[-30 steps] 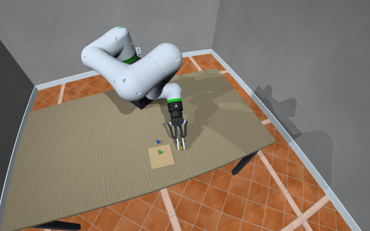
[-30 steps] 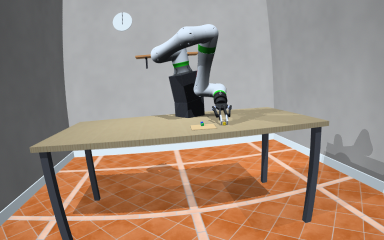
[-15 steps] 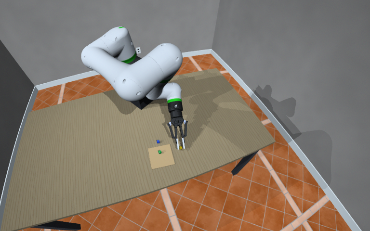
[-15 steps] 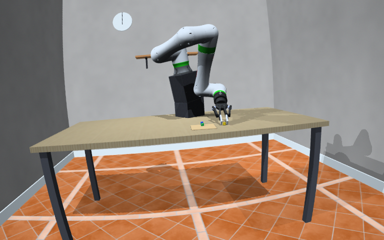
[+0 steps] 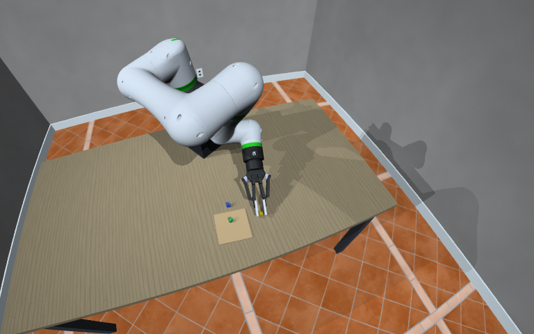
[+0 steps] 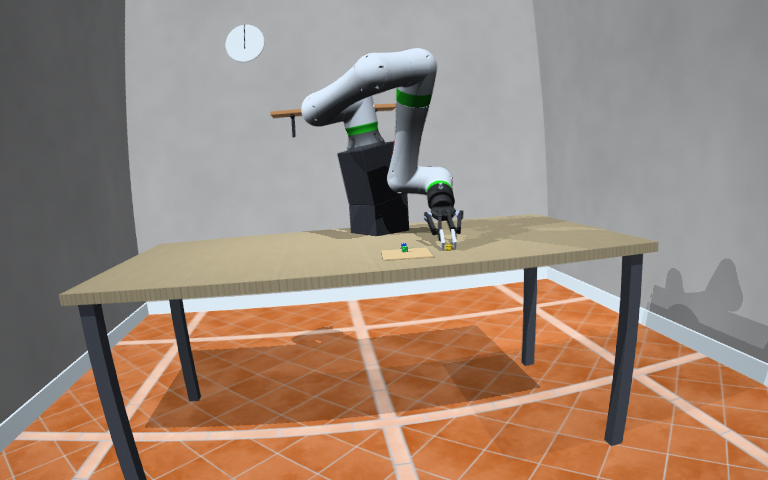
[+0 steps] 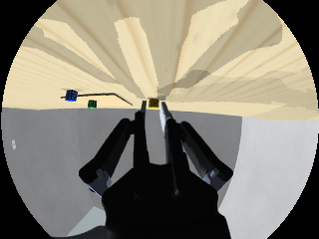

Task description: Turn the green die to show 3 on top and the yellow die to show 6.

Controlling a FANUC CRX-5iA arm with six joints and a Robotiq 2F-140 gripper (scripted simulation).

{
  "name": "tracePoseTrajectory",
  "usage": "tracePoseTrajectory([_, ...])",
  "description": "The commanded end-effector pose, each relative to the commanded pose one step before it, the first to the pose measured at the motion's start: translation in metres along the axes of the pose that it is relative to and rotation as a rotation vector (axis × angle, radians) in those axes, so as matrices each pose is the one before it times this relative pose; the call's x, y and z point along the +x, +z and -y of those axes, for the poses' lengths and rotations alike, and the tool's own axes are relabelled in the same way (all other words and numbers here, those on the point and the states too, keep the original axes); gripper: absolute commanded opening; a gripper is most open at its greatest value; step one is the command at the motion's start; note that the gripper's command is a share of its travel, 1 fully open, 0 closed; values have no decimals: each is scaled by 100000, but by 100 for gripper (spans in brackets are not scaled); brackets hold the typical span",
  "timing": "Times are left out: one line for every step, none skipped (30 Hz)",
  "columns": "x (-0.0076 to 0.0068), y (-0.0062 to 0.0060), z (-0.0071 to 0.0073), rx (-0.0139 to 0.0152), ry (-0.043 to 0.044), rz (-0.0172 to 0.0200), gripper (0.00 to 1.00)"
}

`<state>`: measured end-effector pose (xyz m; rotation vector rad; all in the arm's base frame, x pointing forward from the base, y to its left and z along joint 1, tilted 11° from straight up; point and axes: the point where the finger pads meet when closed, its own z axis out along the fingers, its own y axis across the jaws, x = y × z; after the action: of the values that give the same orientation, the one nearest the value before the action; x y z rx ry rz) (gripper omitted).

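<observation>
The yellow die [image 5: 261, 213] [image 6: 448, 247] [image 7: 154, 103] is seen beside the mat [image 5: 236, 232] [image 6: 419, 255] [image 7: 112, 100], on a wood-grained table [image 5: 117, 216] [image 6: 254, 260] [image 7: 150, 75].
It is flanked by the narrowly parted jaws of the gripper [image 5: 261, 213] [image 6: 448, 247] [image 7: 153, 108], ungripped; its pips are too small to be read. Grey walls [image 5: 256, 35] [image 6: 226, 158] [image 7: 45, 149] and orange tiles [image 5: 295, 283] [image 6: 283, 367] are shown.

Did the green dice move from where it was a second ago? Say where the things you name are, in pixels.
No, the green die [image 5: 230, 219] [image 6: 404, 249] [image 7: 92, 104] sits at the same spot on the mat [image 5: 235, 233] [image 6: 407, 255].
</observation>
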<state>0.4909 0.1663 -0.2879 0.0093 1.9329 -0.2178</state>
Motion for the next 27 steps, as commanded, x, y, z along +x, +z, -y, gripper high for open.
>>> tracePoseTrajectory([-4,-6,-4,-3,12,-3,19])
tracePoseTrajectory([0,0,0,0,0,0,19])
tracePoseTrajectory([0,0,0,0,0,0,19])
tracePoseTrajectory([0,0,0,0,0,0,19])
tracePoseTrajectory([0,0,0,0,0,0,19])
tracePoseTrajectory([0,0,0,0,0,0,19])
tracePoseTrajectory([0,0,0,0,0,0,19])
tracePoseTrajectory([0,0,0,0,0,0,19])
tracePoseTrajectory([0,0,0,0,0,0,19])
tracePoseTrajectory([0,0,0,0,0,0,19])
tracePoseTrajectory([0,0,0,0,0,0,19])
tracePoseTrajectory([0,-4,0,0,0,0,19])
tracePoseTrajectory([0,-26,0,0,0,-1,19])
tracePoseTrajectory([0,-64,-1,0,0,-1,19])
tracePoseTrajectory([0,-114,-1,0,0,-1,19])
tracePoseTrajectory([0,-170,0,0,0,1,19])
tracePoseTrajectory([0,-224,0,0,0,0,19])
tracePoseTrajectory([0,0,0,0,0,0,19])
tracePoseTrajectory([0,0,0,0,0,0,19])
tracePoseTrajectory([0,-275,0,0,0,0,19])
tracePoseTrajectory([0,-319,0,0,0,-1,19])
tracePoseTrajectory([-1,-354,1,0,-1,2,19])
tracePoseTrajectory([0,-376,0,0,0,0,19])
tracePoseTrajectory([1,-388,-1,0,0,-2,19])
tracePoseTrajectory([0,-389,0,0,0,0,19])
tracePoseTrajectory([0,-380,1,0,0,1,19])
tracePoseTrajectory([0,-361,0,0,0,1,19])
